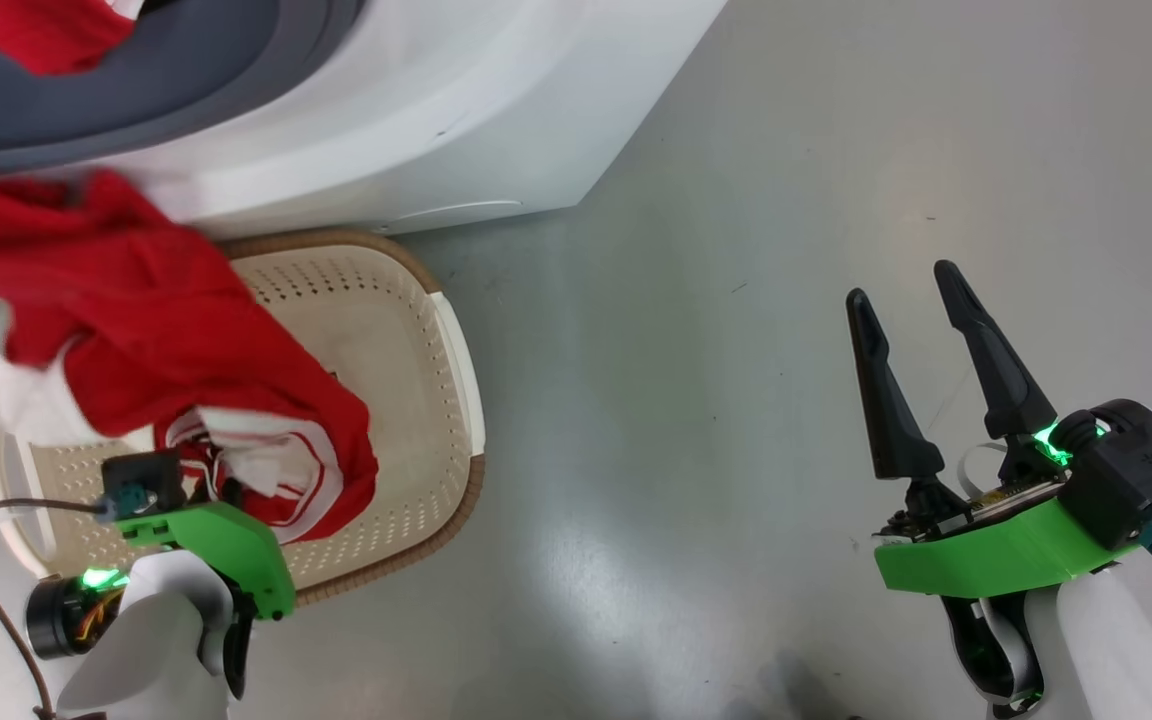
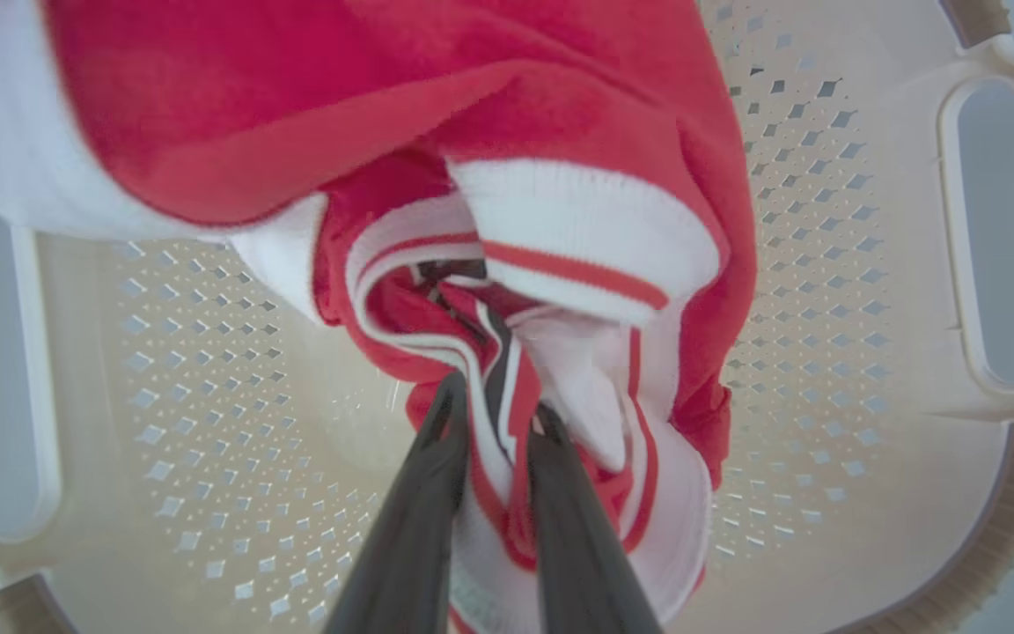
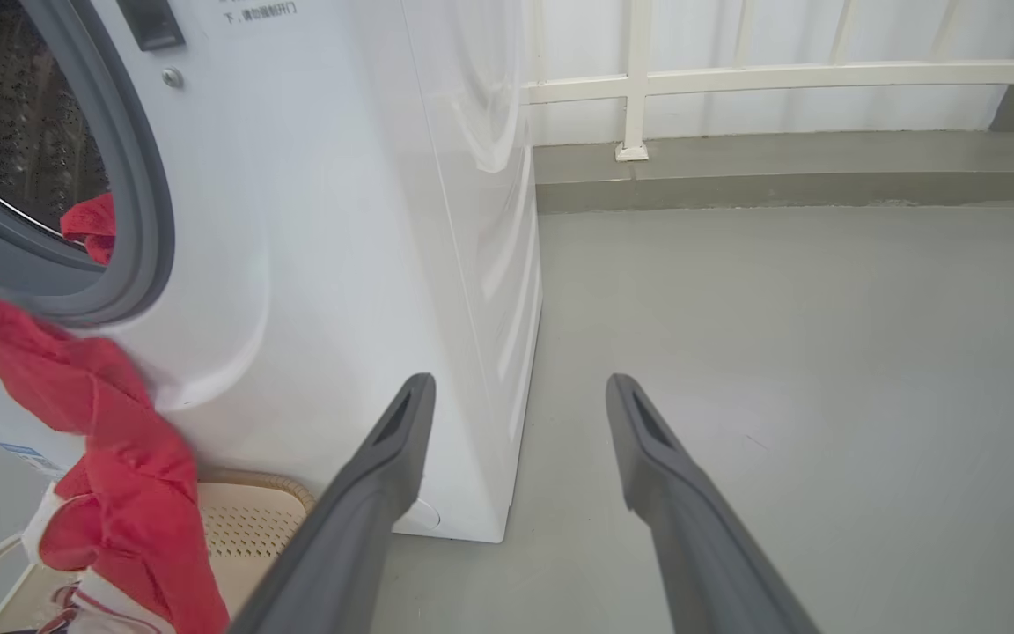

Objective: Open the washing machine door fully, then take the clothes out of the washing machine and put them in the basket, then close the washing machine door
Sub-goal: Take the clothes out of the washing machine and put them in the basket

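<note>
The left pincer (image 2: pixel 494 401) is clamped on the clothes (image 2: pixel 401 114). Its two dark, tapering fingers (image 2: pixel 415 528) stand close together, pinching a fold of white ribbed trim with red stripes. The soft red knit bunches just beyond the fingertips and trails away past them toward the washing machine (image 1: pixel 416 110). Around and beneath this pincer lies the basket (image 1: pixel 406 330), a rounded rectangle of cream plastic pierced with small diamond holes. It has a brown woven-look rim and a looped handle at each side, and the garment's lower end hangs inside it. Beyond the basket, the machine's smooth white front carries a grey rubber ring (image 3: pixel 142 220). Another red piece rests on that ring at the mouth of the perforated steel drum (image 3: pixel 14 132). Further right spreads the glossy grey floor (image 1: pixel 736 400). Over it, well apart from the basket, the right pincer (image 1: pixel 899 282) holds its long black fingers spread wide with nothing between them. A pale railing (image 3: pixel 736 79) runs ahead of it.
</note>
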